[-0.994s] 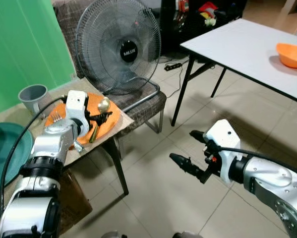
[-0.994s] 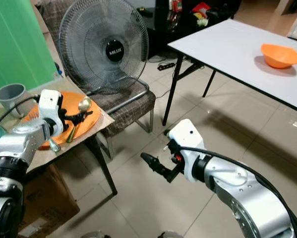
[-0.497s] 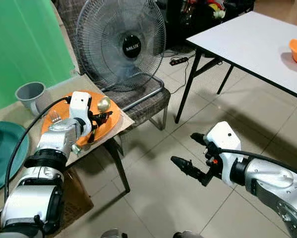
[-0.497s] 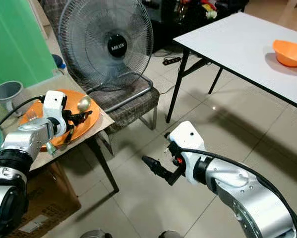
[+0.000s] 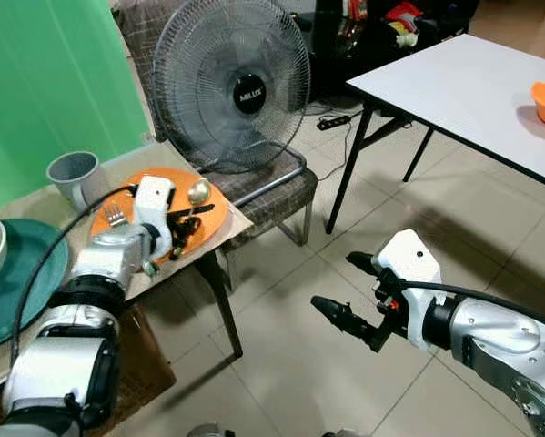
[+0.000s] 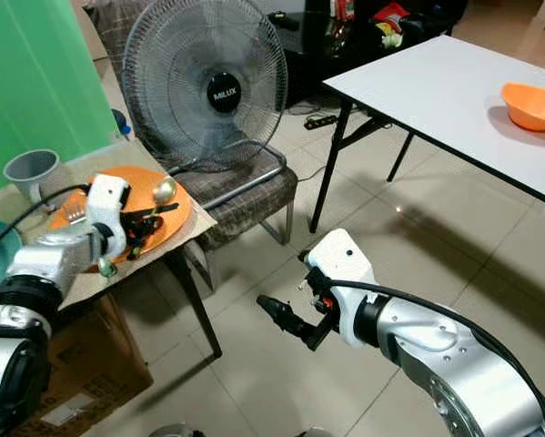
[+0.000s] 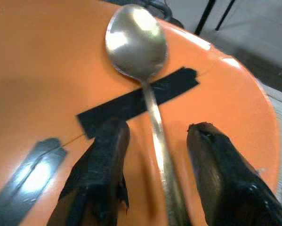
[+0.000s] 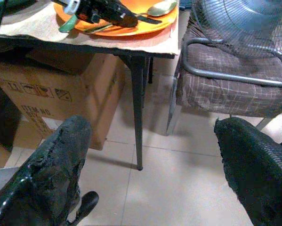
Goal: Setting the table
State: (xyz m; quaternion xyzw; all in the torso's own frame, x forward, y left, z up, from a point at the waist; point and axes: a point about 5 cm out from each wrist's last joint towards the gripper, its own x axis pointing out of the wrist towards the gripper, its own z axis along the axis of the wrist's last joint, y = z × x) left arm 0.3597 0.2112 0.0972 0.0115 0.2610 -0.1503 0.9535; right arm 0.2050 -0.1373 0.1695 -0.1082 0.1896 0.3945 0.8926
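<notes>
Your left claw (image 7: 152, 188) is spread wide, straddling the spoon (image 7: 143, 66) handle on the orange plate (image 5: 208, 218) on the surface. Your right claw (image 5: 345, 291), also wide, hangs over the floor.

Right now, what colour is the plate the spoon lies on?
Orange, with strips of black tape; the plate under the spoon shows best in the left wrist view.

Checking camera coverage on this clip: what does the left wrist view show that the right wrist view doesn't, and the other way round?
Left wrist view alone: black tape strips on the orange plate, and the left gripper open, a finger on each side of the spoon handle. Right wrist view alone: a cardboard box under the side table, the chair seat and the fan, framed by the open right gripper. Both share the plate and spoon.
</notes>
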